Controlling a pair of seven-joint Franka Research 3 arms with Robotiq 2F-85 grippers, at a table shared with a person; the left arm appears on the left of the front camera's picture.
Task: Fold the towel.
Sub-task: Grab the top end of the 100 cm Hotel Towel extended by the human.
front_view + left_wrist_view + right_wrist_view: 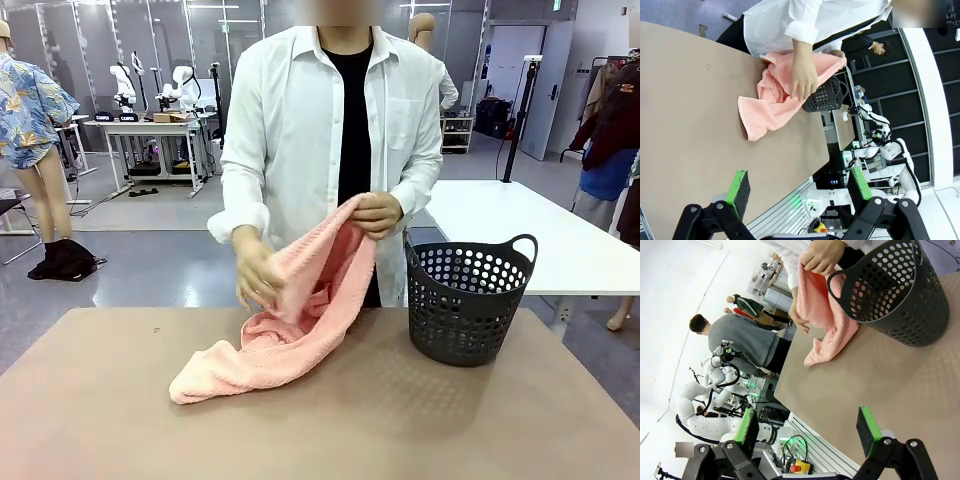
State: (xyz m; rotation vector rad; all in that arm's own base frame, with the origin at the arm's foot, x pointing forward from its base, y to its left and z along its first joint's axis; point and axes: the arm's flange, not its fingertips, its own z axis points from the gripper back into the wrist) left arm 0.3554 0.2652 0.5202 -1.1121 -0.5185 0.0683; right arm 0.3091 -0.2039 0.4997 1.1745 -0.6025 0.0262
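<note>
Towels: I count one towel [290,335], bunched, tail on worktop [450,420].
Hands: two on towel, lower hand [258,278], upper hand [378,213].
Baskets: one basket [465,310].
Grippers: two, left gripper [797,182] and right gripper [807,422], both apart, empty.

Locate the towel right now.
Front view: the towel sits left of centre near the far edge of the table, lower end resting on it, upper end lifted in the person's hands, just left of the dark basket.
</note>
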